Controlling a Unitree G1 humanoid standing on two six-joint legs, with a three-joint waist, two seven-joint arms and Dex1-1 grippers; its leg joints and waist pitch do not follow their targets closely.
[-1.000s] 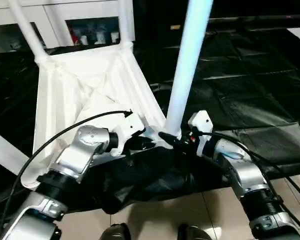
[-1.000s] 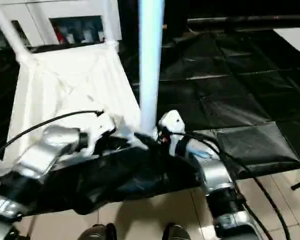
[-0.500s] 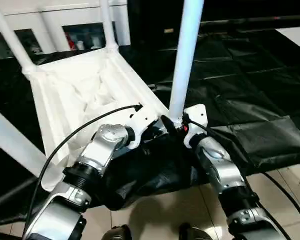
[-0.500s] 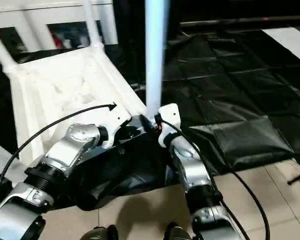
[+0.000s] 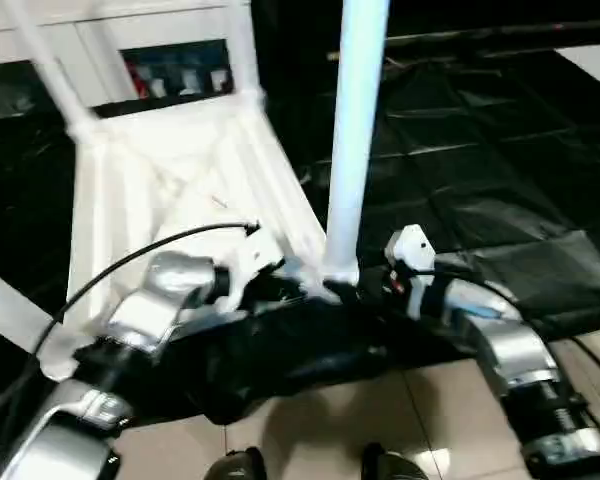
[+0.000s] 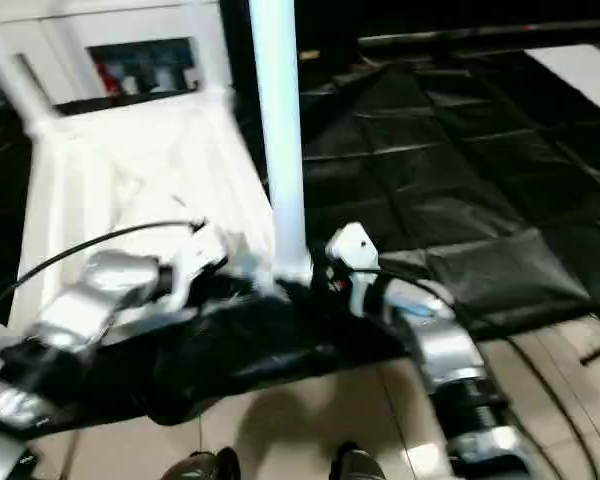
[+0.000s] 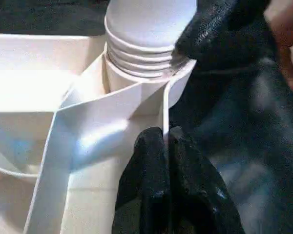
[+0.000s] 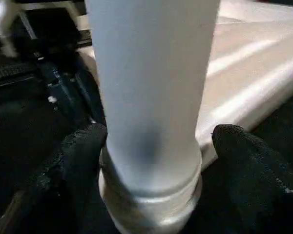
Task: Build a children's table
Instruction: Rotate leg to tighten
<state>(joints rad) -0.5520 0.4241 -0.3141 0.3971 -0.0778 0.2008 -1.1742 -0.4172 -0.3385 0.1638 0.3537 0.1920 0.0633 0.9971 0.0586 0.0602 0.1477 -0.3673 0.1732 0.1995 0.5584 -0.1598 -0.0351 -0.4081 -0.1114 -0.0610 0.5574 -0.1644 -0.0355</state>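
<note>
The white tabletop (image 5: 170,180) lies upside down on the black sheet, ribbed underside up. A long white leg (image 5: 355,120) stands upright in its near right corner socket (image 7: 136,73). My right gripper (image 8: 158,146) is open around the base of that leg, one black finger (image 8: 83,161) on each side and a gap on at least one side. My left gripper (image 7: 167,146) is shut on the thin rim wall of the tabletop, just beside that socket. Two more legs (image 5: 45,65) rise from the far corners, and another (image 5: 5,305) slants out at the left.
White cabinets with glass fronts (image 5: 170,70) stand behind the tabletop. The black sheet (image 5: 480,150) covers the work table to the right and far side. Beige tiles (image 5: 330,420) and my feet (image 5: 230,465) lie at the near edge.
The head view has hardly changed. Both grippers stay at the near right corner: the left on the rim, the right around the leg's base.
</note>
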